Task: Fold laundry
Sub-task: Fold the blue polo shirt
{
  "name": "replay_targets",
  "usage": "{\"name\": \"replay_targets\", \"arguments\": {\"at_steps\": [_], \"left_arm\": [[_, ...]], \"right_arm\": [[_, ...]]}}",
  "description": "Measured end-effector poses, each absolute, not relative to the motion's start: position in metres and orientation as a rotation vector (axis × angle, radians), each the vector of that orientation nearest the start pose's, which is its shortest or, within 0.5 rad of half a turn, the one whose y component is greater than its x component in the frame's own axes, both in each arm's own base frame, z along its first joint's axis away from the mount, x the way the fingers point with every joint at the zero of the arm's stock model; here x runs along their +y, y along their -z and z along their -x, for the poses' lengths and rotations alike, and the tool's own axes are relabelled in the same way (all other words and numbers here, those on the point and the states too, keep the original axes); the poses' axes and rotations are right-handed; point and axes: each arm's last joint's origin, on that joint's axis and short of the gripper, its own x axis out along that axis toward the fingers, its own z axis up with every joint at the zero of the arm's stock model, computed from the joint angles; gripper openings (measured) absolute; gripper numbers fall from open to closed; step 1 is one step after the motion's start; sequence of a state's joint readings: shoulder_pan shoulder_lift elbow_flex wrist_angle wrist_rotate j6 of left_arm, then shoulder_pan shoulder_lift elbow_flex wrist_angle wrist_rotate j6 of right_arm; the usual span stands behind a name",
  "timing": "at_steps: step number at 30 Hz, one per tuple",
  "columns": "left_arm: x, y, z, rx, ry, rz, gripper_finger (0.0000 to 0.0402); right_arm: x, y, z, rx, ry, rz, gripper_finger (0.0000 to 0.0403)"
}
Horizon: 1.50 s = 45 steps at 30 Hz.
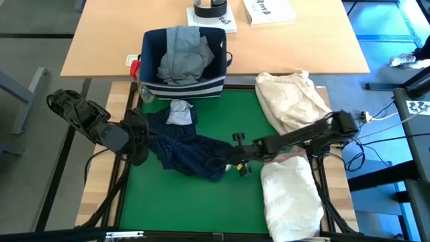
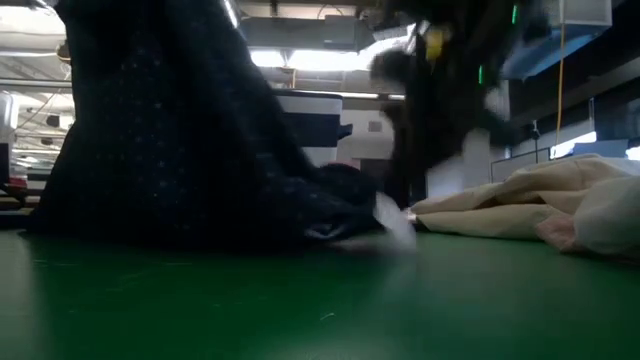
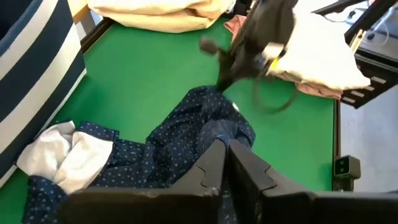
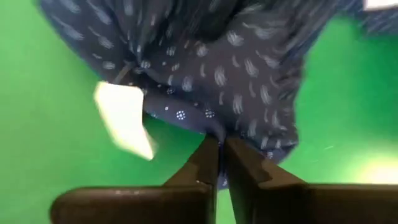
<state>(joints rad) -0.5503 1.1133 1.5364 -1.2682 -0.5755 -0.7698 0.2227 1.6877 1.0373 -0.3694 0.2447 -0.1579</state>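
The right gripper (image 4: 219,149) is pinching the navy white-dotted shirt (image 4: 236,74) with its fingers drawn together on a fold of the fabric, just beside a white tag (image 4: 124,121) that is hanging from the cloth. In the high view this gripper (image 1: 225,163) is sitting at about three o'clock from the middle of the green mat (image 1: 188,208), reaching in from the three o'clock side. The left gripper (image 3: 225,155) is also closing narrowly on the same shirt (image 3: 186,134), gripping the cloth at its nine o'clock end, where the high view is showing the gripper (image 1: 142,151) at the mat's left edge. The shirt (image 1: 185,144) is hanging between the two grippers near the mat's centre, with a small white-grey piece of cloth (image 1: 180,113) resting on its twelve o'clock part. At five o'clock, near the front right corner, the white shirt (image 1: 289,198) is lying in a heap, and a strip of the pale pink top (image 1: 285,156) is showing at its far edge under the right arm. Farther back, at two o'clock, the cream-beige cloth bundle (image 1: 290,99) is sitting on the mat's corner. Farthest, at twelve o'clock, the navy fabric bin with white stripes (image 1: 151,50) is holding the light grey jeans (image 1: 183,55), on the mat's back edge.
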Motion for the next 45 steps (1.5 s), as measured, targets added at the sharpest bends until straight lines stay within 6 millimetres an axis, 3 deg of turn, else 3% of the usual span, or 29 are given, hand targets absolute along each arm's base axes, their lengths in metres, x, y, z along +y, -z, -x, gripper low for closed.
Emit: {"name": "replay_targets", "arguments": {"at_steps": [4,11,14,18,24,30,36,41,45], "left_arm": [[-0.072,-0.427,-0.147,0.665,-0.259,0.245,0.0044],[-0.072,-0.426,-0.147,0.672,-0.245,0.189,0.0094],[-0.073,-0.428,-0.149,0.652,-0.245,0.201,0.0111],[-0.082,-0.427,-0.167,0.59,-0.277,0.21,0.012],[-0.107,-0.413,-0.207,0.565,-0.291,0.191,0.0119],[-0.133,-0.379,-0.253,0.611,-0.347,0.163,0.0117],[-0.15,-0.345,-0.294,0.577,-0.449,0.062,0.0117],[-0.157,-0.324,-0.321,0.546,-0.481,0.08,0.0117],[-0.149,-0.312,-0.337,0.538,-0.537,0.134,0.0117]], "right_arm": [[0.07,-0.236,-0.322,0.934,-0.084,0.276,0.0006],[0.066,-0.347,-0.31,0.764,-0.062,0.009,0.0006],[0.061,-0.385,-0.303,0.713,-0.04,-0.05,0.0005],[0.051,-0.42,-0.296,0.636,0.029,-0.059,0.001],[0.031,-0.439,-0.293,0.595,0.09,-0.071,0.0005],[0.017,-0.438,-0.294,0.602,0.129,-0.063,0.001],[0.019,-0.438,-0.294,0.602,0.085,0.004,0.0008],[0.02,-0.438,-0.294,0.607,0.021,0.023,0.0011],[0.02,-0.438,-0.294,0.607,0.012,0.036,0.0011]]}}
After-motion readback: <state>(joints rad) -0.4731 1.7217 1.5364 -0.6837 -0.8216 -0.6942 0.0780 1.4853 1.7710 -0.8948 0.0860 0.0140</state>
